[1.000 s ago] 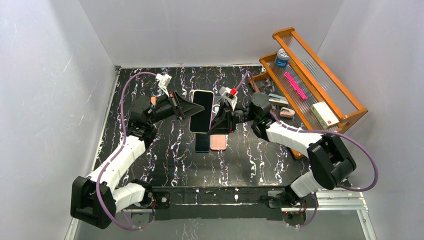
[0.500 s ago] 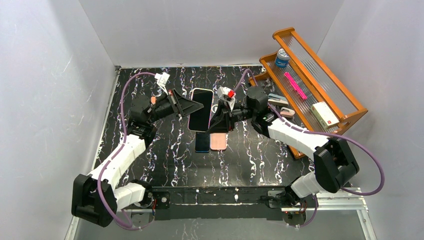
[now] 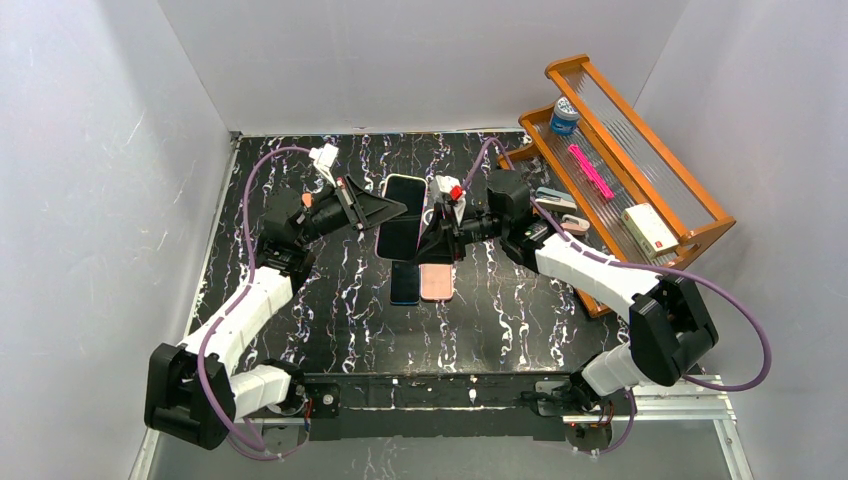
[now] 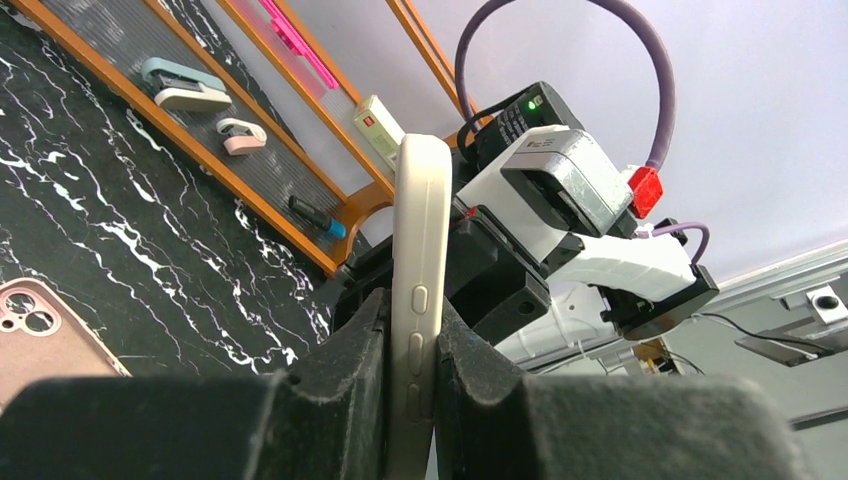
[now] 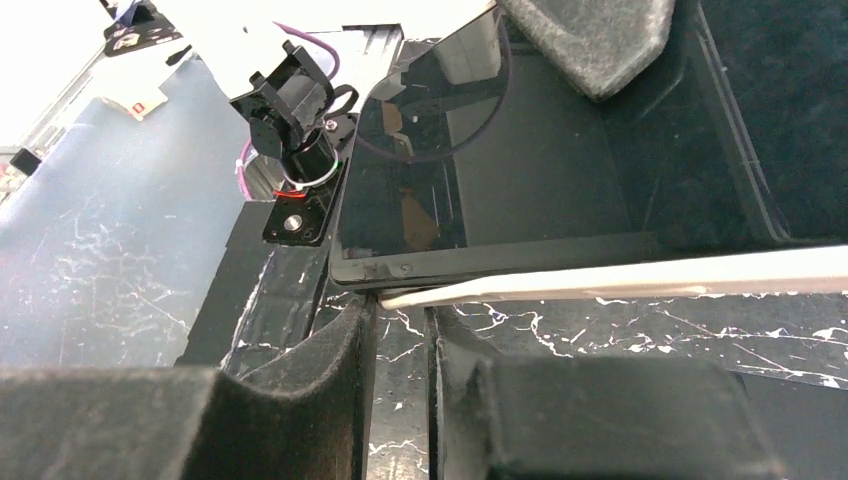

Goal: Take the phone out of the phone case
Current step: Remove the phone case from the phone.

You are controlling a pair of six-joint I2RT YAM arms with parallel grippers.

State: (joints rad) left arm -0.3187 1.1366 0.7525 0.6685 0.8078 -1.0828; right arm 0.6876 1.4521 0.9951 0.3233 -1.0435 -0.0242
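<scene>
The phone (image 3: pixel 402 215), black screen in a cream case, is held up above the table. My left gripper (image 3: pixel 385 212) is shut on its left edge; the left wrist view shows the case's buttoned side (image 4: pixel 420 300) clamped between both fingers. My right gripper (image 3: pixel 433 232) is at the phone's right side. In the right wrist view the screen (image 5: pixel 520 170) fills the top, and the cream case rim (image 5: pixel 620 282) lies across my fingertips (image 5: pixel 362 318), parted from the phone's corner. The right jaws stand a narrow gap apart with only table showing between them.
A blue phone (image 3: pixel 405 284) and a pink case (image 3: pixel 437 283) lie flat on the black marble table (image 3: pixel 330 310) under the held phone. A wooden rack (image 3: pixel 640 170) at the right holds a can, a pink pen, a stapler and a box.
My right gripper has barely moved at the phone's right side. The left gripper has kept its hold and barely moved the phone.
</scene>
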